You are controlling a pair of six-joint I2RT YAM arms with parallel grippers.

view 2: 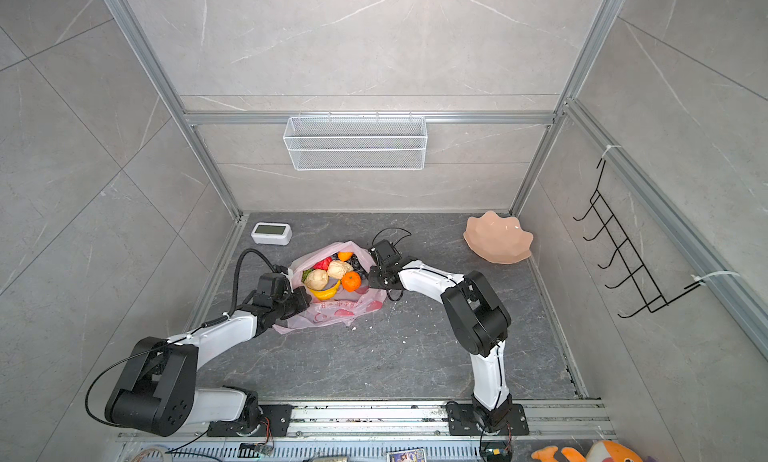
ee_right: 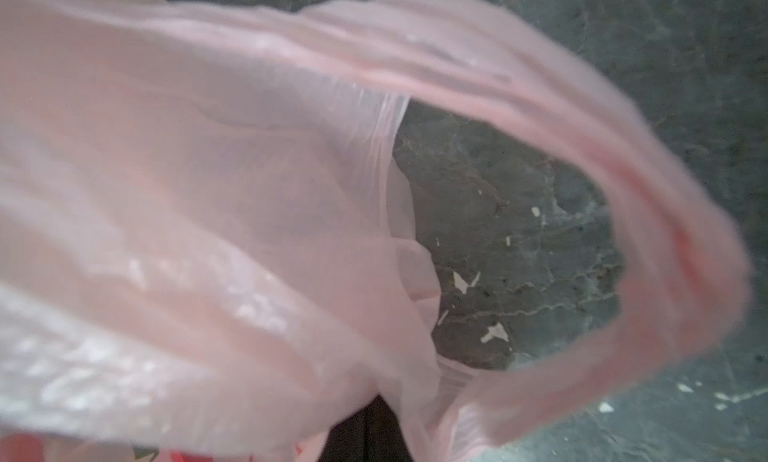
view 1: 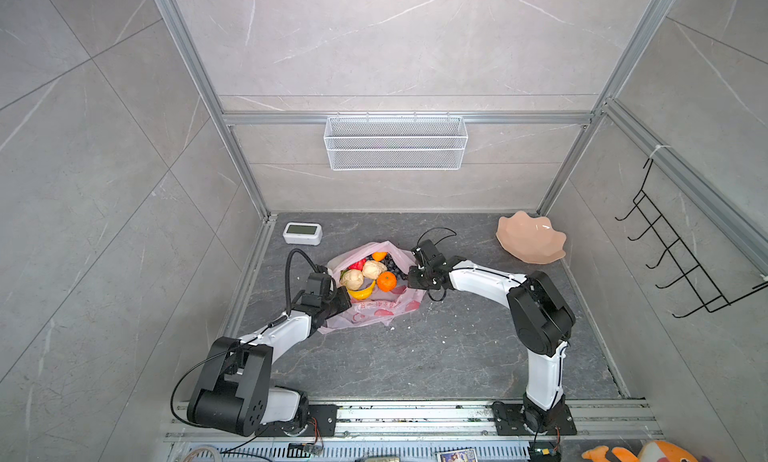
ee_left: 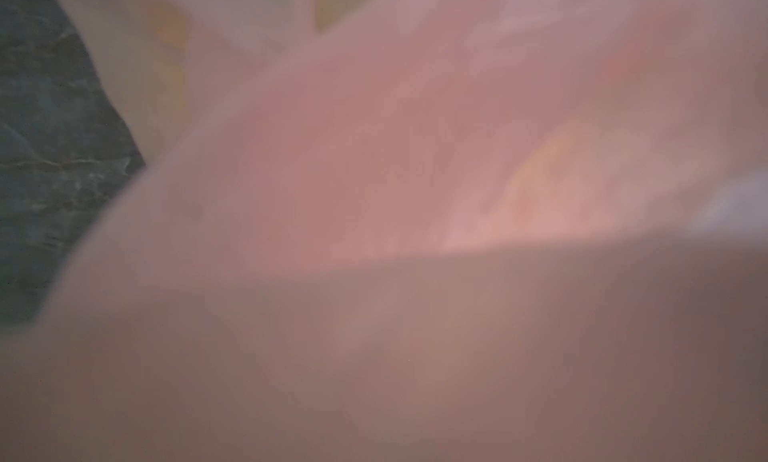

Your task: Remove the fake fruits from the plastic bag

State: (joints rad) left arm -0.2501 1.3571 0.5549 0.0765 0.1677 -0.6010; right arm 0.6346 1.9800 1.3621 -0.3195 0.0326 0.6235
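Dark stone table (view 1: 415, 356) is bearing the plastic bag (view 1: 374, 314), left gripper (view 1: 345, 301) and right gripper (view 1: 410, 279) both clamping its rim wide, fake fruits (view 1: 386, 281) lying inside, likely needing a lift and tip next.

Thin translucent plastic bag (view 1: 376, 310); glossy fake fruits (view 1: 387, 281).

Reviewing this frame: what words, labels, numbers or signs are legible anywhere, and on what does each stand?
plastic bag: a row of red printed characters on its front, too small to read.
white digital clock: no digits legible on its display.
card at the front edge: printed, too blurred to read.
Nothing can be quoted.
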